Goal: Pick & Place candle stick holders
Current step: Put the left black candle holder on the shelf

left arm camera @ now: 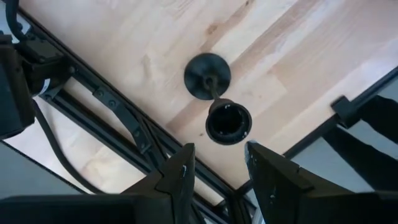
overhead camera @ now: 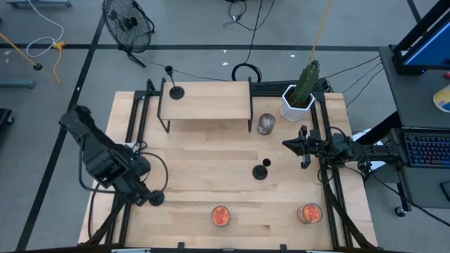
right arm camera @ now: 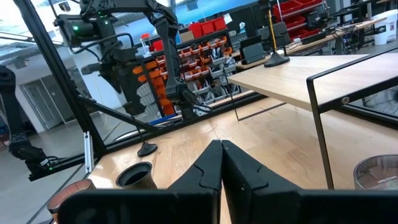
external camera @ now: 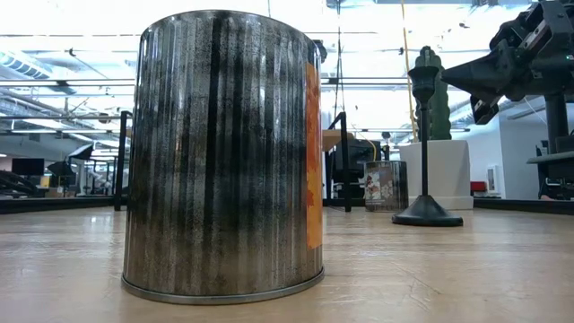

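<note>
The left gripper (overhead camera: 149, 197) hovers over the table's (overhead camera: 204, 176) near-left edge, its fingers (left arm camera: 177, 177) parted and holding nothing; a candle stick holder (left arm camera: 214, 93) stands upright on the wood right below them, untouched. A second holder (overhead camera: 261, 169) stands mid-table towards the right, between the silvery glass jar (overhead camera: 266, 124) and the near edge. A third holder (overhead camera: 175, 90) sits on the left end of the raised shelf (overhead camera: 207, 100) at the far side. The right gripper (overhead camera: 290, 143) waits at the right edge, fingers pressed together, empty. Two orange-filled jars (overhead camera: 220, 216) stand along the near edge.
</note>
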Tool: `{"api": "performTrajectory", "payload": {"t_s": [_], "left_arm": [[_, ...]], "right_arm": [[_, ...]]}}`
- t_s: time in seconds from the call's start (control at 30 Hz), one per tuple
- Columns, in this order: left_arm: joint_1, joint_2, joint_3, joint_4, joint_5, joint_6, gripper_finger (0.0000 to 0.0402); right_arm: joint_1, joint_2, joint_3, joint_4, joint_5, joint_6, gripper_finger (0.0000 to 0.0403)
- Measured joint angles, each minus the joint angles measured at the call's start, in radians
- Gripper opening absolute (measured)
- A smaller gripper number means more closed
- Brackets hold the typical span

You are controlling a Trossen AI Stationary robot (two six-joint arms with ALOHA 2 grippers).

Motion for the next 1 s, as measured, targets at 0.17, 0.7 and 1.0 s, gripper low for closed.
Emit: {"api": "performTrajectory", "payload": {"t_s": [0.17, 0.7, 1.0], "left_arm": [[0.000, 0.035, 0.000, 0.000, -0.001, 0.011, 0.0149], [-0.001, 0.046, -0.113, 0.001, 0.057, -0.081, 0.0119], [-0.001, 0.046, -0.113, 0.076, 0.053, -0.080, 0.0120]], "right_arm": [[0.000, 0.000, 0.000, 0.000, 0.000, 0.000, 0.0000], [0.000, 0.000, 0.000, 0.000, 0.000, 0.000, 0.0000], [0.000, 0.000, 0.000, 0.000, 0.000, 0.000, 0.0000]]}}
